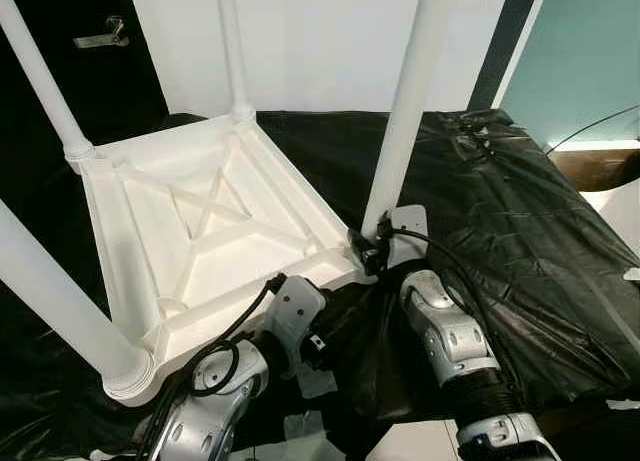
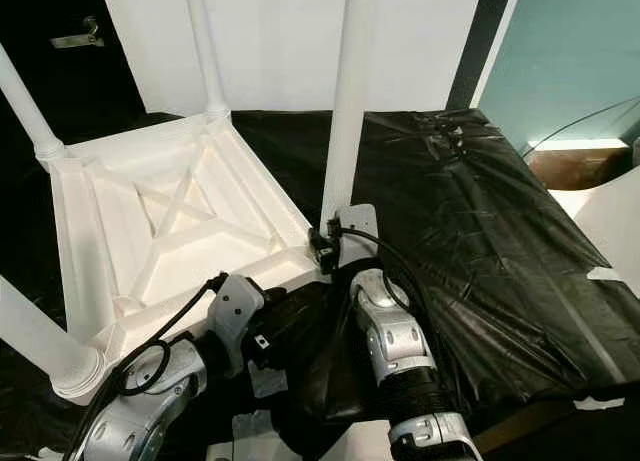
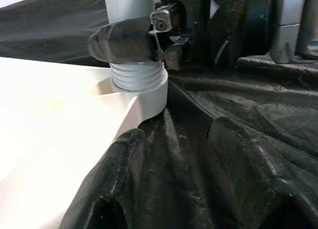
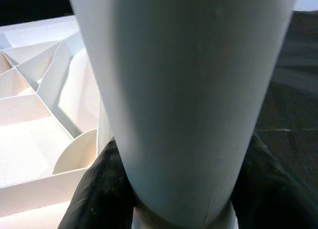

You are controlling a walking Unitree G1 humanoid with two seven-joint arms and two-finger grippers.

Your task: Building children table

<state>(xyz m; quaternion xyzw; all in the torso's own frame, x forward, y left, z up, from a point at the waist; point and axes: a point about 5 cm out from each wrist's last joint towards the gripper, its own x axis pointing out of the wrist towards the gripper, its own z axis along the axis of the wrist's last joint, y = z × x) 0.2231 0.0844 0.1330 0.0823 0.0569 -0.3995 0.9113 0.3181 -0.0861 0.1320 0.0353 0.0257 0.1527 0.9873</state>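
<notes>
We see a white plastic children's table [image 1: 215, 236] lying upside down on a crumpled black plastic sheet [image 1: 520, 231] that covers the work surface, its ribbed underside with a cross brace facing up. Four white round legs rise from its corners. The one at the corner nearest our right arm, the white plastic table leg [image 1: 405, 101], stands upright in its threaded socket, and in the left wrist view a few threads of its collar [image 3: 138, 80] show above the socket rim.

Our right gripper [image 1: 372, 249] is clamped around the base of that leg, one black finger [image 4: 102, 189] on each side of it, just above the socket. Our left gripper [image 1: 318, 343] lies low on the black sheet just beside the same corner of the table; its fingers [image 3: 119, 189] are parted and rest on the sheet, pinching nothing. A black cable [image 1: 445, 271] loops from the right wrist across the sheet, close to the leg.

Beyond the table stands a white wall panel [image 1: 320, 41]. To the table's far left is a black door with a metal handle [image 1: 103, 34]. To the far right, past the sheet, we see a teal wall [image 1: 590, 51] and a strip of brown wood [image 1: 600, 166].
</notes>
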